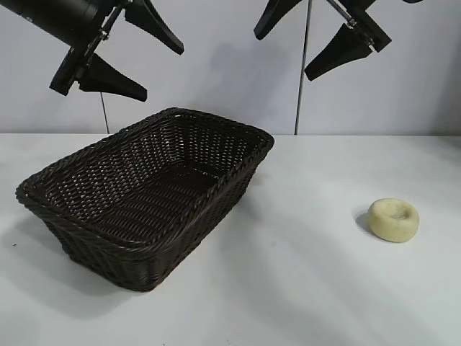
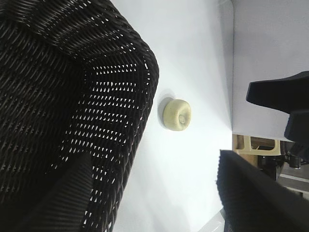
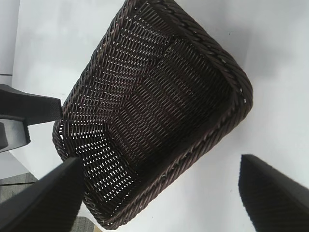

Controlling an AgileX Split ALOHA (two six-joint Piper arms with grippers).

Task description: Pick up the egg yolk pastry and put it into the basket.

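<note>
Pastry (image 1: 393, 219) sat on surface (image 1: 302, 274) at lower right, well apart from empty basket (image 1: 144, 194). Both tools, left (image 1: 137, 61) and right (image 1: 299, 43), were held high w/ fingers apart. Left tool judged closer; a straight descent centred over pastry was advised.

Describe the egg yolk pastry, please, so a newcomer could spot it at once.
Start at the big dark woven basket on the white table. Look to its right, well clear of it: the egg yolk pastry sits alone, a small pale yellow puck with a dimpled top.
</note>
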